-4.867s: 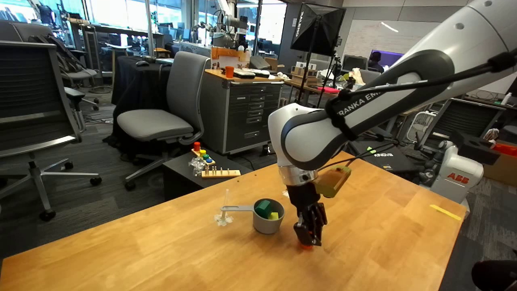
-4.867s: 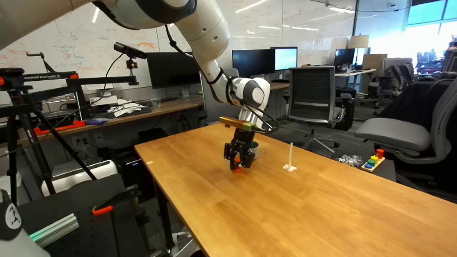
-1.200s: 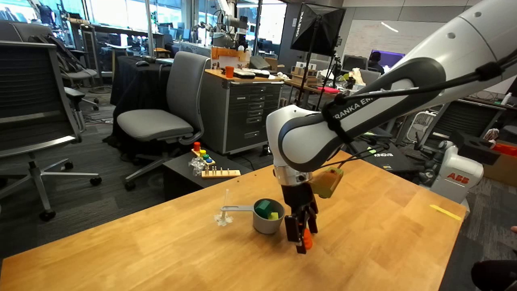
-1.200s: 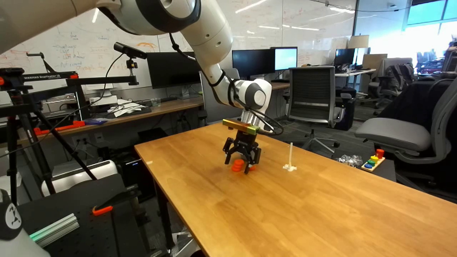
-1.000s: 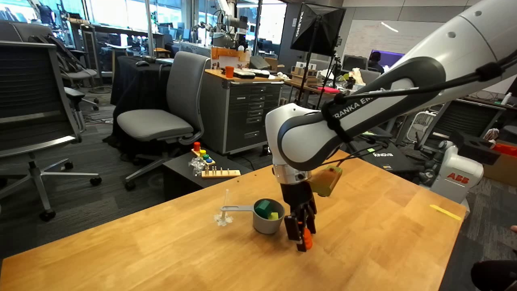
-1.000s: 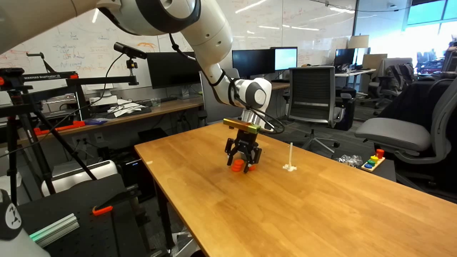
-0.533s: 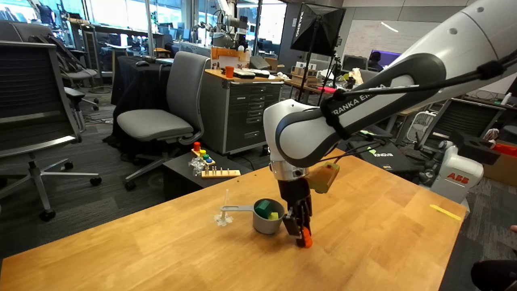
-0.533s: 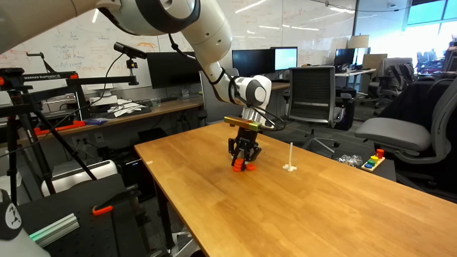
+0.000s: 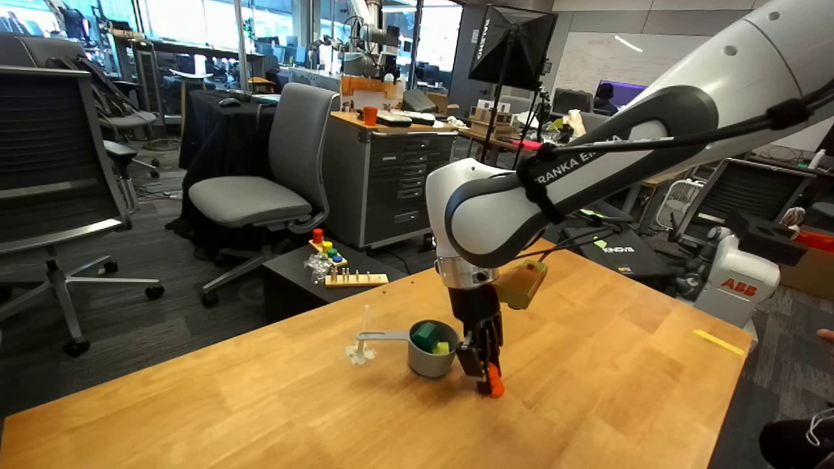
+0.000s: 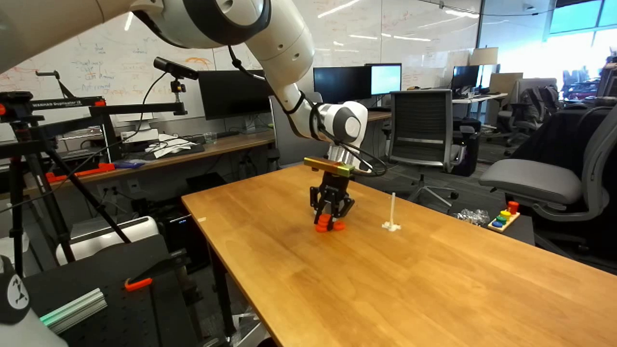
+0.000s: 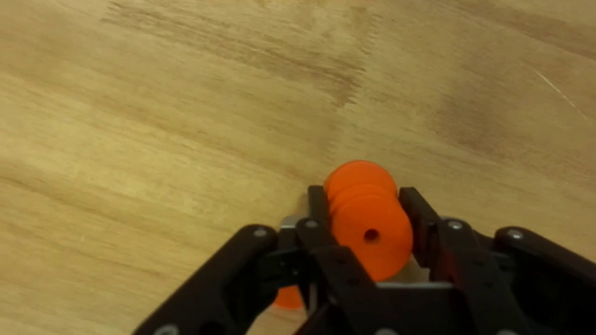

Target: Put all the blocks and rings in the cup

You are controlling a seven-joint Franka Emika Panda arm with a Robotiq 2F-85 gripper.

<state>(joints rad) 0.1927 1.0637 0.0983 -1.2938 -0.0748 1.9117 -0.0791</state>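
While the arm (image 9: 599,176) slants down over the wooden counter (image 9: 260,404) with its wrist (image 9: 464,273) bent, the pincer (image 11: 365,204) points at the surface, its jaws narrowed, gripping a stack of orange rings (image 11: 372,253) from both sides. A flat orange piece (image 10: 339,225) lies just beside the stack. Nearby, a grey cup (image 9: 430,366) stands upright, handle (image 9: 384,336) turned away from the pincer, with a green block (image 9: 425,337) and a yellow block (image 9: 441,348) inside.
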